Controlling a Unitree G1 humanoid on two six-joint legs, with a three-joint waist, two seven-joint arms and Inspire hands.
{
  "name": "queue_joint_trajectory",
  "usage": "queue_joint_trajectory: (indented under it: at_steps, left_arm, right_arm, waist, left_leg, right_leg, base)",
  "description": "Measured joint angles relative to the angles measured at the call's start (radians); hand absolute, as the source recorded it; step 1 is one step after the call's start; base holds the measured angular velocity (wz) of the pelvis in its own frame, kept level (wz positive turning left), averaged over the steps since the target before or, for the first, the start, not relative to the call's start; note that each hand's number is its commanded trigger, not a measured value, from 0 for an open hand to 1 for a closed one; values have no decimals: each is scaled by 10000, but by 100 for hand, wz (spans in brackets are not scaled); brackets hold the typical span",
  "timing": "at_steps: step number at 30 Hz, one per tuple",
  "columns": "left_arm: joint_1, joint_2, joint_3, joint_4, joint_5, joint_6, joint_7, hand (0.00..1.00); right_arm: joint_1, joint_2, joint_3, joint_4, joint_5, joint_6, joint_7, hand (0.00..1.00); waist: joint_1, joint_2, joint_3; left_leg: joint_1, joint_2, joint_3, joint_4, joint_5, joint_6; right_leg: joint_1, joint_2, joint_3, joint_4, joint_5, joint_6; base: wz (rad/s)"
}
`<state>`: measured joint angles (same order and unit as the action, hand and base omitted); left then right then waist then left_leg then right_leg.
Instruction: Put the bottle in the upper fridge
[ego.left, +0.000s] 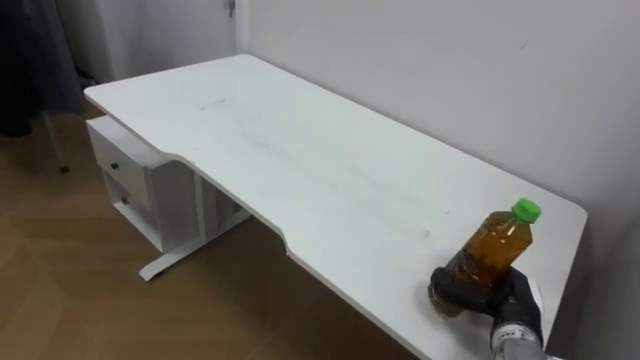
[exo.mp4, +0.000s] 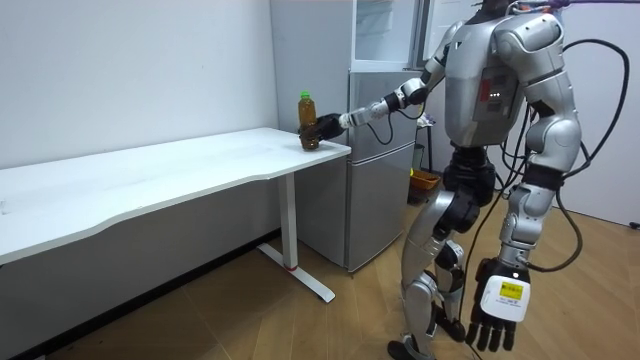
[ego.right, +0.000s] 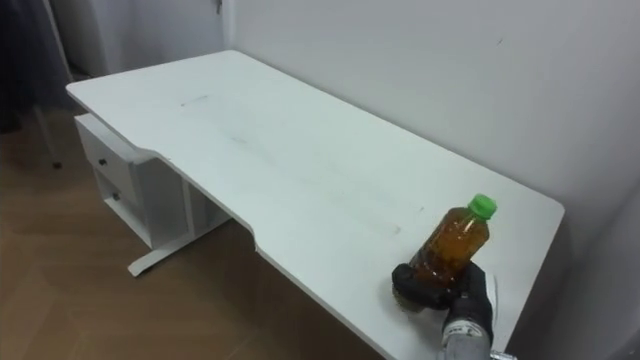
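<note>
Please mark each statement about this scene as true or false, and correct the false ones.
1. The bottle has a green cap. True.
2. The bottle lies on the floor. False: it stands on the white desk, near its end.
3. The right hand is curled round the bottle's lower part. True.
4. The left hand holds a cup. False: it hangs open at the robot's side and holds nothing.

A long white desk (ego.left: 300, 160) runs diagonally from upper left to lower right along a plain pale wall (ego.left: 450, 60), a white drawer unit (ego.left: 125, 172) beneath its left end, wood-plank flooring (ego.left: 60, 290) at lower left.
</note>
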<state>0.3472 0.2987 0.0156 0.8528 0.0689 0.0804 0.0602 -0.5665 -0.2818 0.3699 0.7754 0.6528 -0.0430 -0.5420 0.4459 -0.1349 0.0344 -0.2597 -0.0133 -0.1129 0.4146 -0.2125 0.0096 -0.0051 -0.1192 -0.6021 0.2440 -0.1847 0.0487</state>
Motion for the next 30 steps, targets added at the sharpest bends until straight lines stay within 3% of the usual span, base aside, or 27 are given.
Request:
queue_joint_trajectory:
  at_steps: [15, 21, 25, 30]
  left_arm:
    - [-23, -6, -12, 345, -28, -201, -292, 0]
    - [-34, -91, 225, 679, -226, -436, -306, 0]
    - [247, -188, 574, 706, -375, -441, -242, 0]
    - [484, -410, 790, 707, -373, -658, -191, 0]
  right_arm:
    - [-3, -4, -10, 134, 235, -45, 409, 100]
    - [212, -71, -2, -672, 582, -3, 817, 100]
    - [833, -298, -30, -2524, 250, 6, 1250, 100]
    - [1496, -701, -108, -4720, -153, -4, 1562, 100]
  waist:
    - [-53, 52, 36]
    - [-138, 28, 17]
    - [-526, 80, -3]
    - [-1158, 280, -133]
  left_leg:
    - [84, 16, 74, -19, -2, 1]
    - [372, 91, 444, -209, -8, 15]
    - [713, 162, 700, -288, -13, 15]
    - [1158, 165, 885, -603, -14, 17]
  right_leg:
    - [23, 1, 146, -25, 0, 0]
    - [81, -4, 470, -59, 4, -1]
    - [253, 10, 643, -105, 12, -4]
    - [527, 0, 842, -154, 15, 1]
  base:
    - [0]
    - [-15]
    - [-16]
    - [-13]
